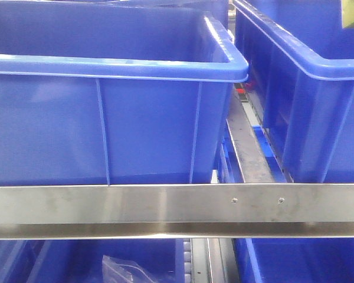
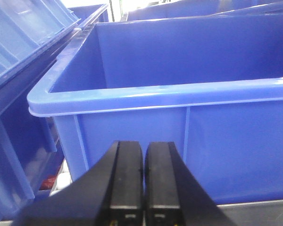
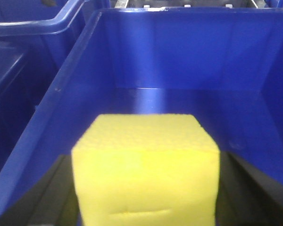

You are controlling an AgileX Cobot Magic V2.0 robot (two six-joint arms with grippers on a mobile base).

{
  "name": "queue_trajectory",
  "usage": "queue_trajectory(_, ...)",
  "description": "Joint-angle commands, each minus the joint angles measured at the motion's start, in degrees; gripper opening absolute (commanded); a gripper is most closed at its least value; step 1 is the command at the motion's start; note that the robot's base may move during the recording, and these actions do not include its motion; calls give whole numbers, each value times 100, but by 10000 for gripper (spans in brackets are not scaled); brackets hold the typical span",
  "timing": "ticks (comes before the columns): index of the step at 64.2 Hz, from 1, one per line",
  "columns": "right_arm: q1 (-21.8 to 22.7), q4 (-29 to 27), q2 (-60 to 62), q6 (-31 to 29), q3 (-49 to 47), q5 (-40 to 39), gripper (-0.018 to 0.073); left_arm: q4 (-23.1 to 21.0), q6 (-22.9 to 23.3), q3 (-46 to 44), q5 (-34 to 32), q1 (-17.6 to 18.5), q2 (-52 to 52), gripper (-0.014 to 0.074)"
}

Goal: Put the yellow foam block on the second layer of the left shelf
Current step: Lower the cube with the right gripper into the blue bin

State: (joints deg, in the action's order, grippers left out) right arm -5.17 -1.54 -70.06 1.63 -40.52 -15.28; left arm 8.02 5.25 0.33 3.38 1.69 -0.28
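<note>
The right claw (image 3: 146, 207) grips the yellow foam block (image 3: 146, 169) between its dark fingers, low inside a blue bin (image 3: 188, 61) near its front wall. The left claw (image 2: 142, 188) is closed and empty before another bin (image 2: 179, 94). A release here risks dropping the block in the wrong bin, since the shelf layer cannot be confirmed.

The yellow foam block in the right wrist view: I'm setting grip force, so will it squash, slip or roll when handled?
The bright yellow, near-cubic foam block has matte, pitted faces, so it probably grips well rather than slipping. Being foam, it likely compresses and is light. Its flat faces suggest that it will not roll once set in the blue plastic bin.
</note>
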Motion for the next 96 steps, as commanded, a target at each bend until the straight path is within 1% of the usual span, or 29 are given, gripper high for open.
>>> queue_trajectory(1, 48, -21, 83, -71, -315, -459, 634, -35, 27, 144, -467, -1, -109, 137)
queue_trajectory(13, 48, -21, 148, -71, -315, -552, 624, -35, 27, 144, -467, -1, -109, 137)
queue_trajectory(15, 49, -21, 186, -71, -315, -542, 609, -35, 27, 144, -467, -1, -109, 137)
queue_trajectory(19, 110, -21, 284, -71, -309, -482, 550, -35, 27, 144, -467, -1, -109, 137)
queue_trajectory(22, 207, -21, 361, -71, -296, -425, 484, -35, 27, 144, -467, -1, -109, 137)
queue_trajectory(25, 341, -21, 464, -71, -257, -364, 364, -35, 27, 144, -467, -1, -109, 137)
queue_trajectory(30, 556, -21, 663, -71, -140, -282, 201, -35, 27, 144, -467, -1, -109, 137)
queue_trajectory(32, 595, -21, 750, -71, -76, -251, 129, -35, 27, 144, -467, -1, -109, 137)
queue_trajectory(35, 621, -16, 951, -71, 59, -218, 47, -35, 27, 144, -467, -1, -109, 137)
queue_trajectory(53, 548, -16, 2241, -71, 1325, -261, 55, -35, 27, 144, -467, -1, -109, 137)
queue_trajectory(61, 548, 36, 3024, -71, 2002, -253, 55, -35, 27, 144, -467, -1, -109, 137)
queue_trajectory(72, 548, 36, 3992, -71, 2685, -212, 55, -35, 27, 144, -467, -1, -109, 137)
queue_trajectory(82, 548, 36, 4519, -71, 2893, -208, 55, -35, 27, 144, -467, -1, -109, 137)
queue_trajectory(96, 548, 36, 4556, -71, 2948, -190, 55, -35, 27, 144, -467, -1, -109, 137)
